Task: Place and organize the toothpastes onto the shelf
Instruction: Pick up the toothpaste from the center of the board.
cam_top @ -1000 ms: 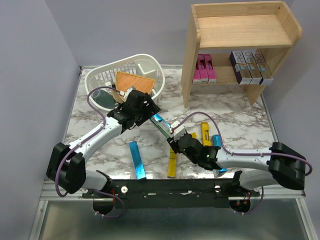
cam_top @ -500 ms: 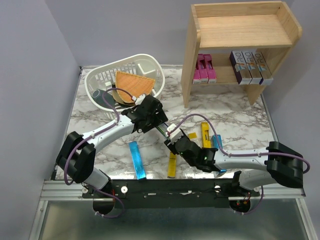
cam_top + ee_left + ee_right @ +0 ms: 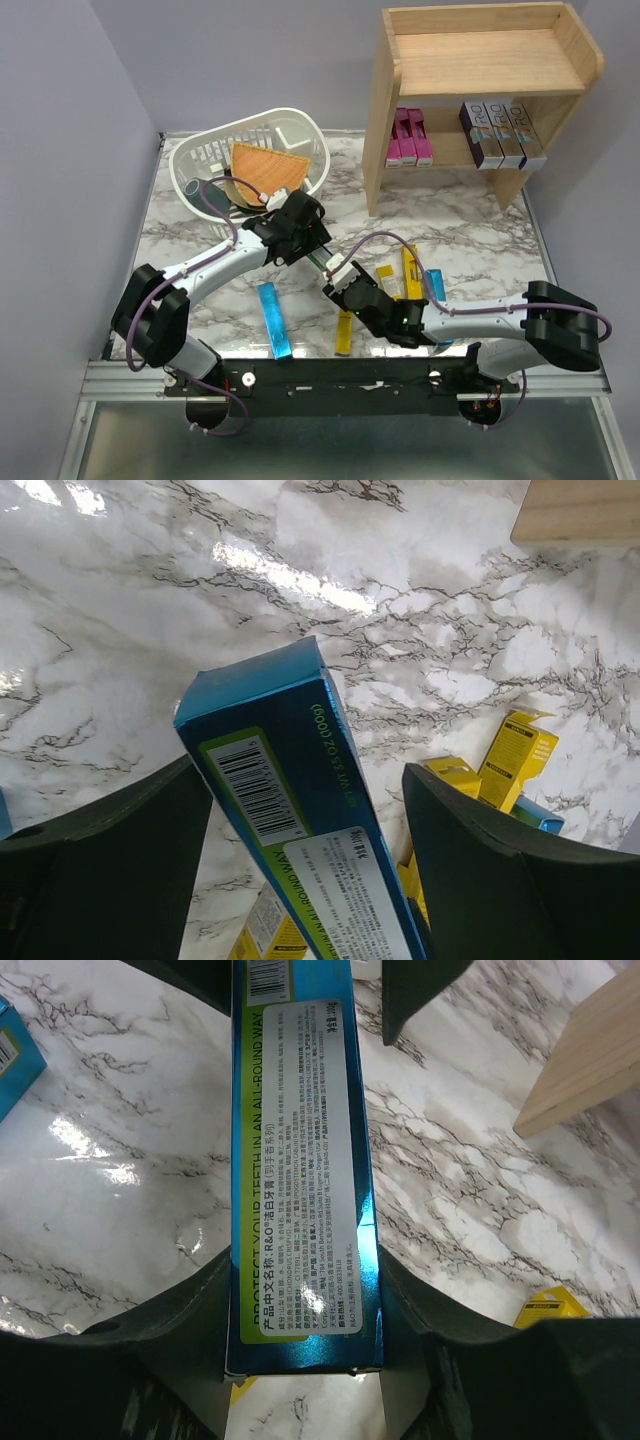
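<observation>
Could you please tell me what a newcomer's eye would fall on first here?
Two arms meet mid-table over one blue toothpaste carton: the right gripper clamps one end while the left gripper straddles the other, open. At the far right stands the wooden shelf, with pink cartons and silver cartons lined up on its lower tier.

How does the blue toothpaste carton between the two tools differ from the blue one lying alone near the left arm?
The held blue carton is up off the table; the lone blue carton lies flat on it. The right tool is shut on the held one and the left tool stands open around its other end; nothing touches the lone one. Both are long, slim and glossy blue.
</observation>
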`<act>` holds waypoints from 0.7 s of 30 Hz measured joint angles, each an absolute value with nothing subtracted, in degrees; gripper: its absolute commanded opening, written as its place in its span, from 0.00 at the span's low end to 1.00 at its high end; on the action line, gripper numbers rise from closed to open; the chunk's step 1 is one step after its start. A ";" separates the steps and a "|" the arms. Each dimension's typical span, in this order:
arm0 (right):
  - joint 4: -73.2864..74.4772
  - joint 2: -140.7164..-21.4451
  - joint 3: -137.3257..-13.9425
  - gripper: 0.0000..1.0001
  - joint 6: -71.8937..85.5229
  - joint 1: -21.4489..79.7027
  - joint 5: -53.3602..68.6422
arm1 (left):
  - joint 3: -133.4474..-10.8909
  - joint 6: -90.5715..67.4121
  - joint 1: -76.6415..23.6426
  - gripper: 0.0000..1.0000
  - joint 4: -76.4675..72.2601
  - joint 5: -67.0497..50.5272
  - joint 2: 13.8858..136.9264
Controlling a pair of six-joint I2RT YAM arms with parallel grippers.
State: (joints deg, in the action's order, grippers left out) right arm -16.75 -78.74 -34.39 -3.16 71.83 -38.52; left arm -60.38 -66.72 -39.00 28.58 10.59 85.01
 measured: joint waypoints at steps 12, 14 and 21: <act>-17.96 -80.73 -35.18 0.71 -3.90 73.45 -40.77 | -61.01 -70.37 -39.77 0.30 27.22 10.83 86.43; -17.96 -80.44 -35.33 0.80 -3.44 73.45 -40.34 | -59.94 -70.52 -39.77 0.29 26.33 11.09 84.82; -17.74 -75.72 -35.42 1.00 1.15 73.45 -36.67 | -51.57 -71.22 -39.07 0.27 19.53 12.12 76.07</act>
State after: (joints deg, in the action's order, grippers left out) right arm -17.74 -75.72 -35.42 1.15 73.45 -36.67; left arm -51.57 -71.22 -39.07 19.53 12.12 76.07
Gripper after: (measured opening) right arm 0.949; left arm 0.478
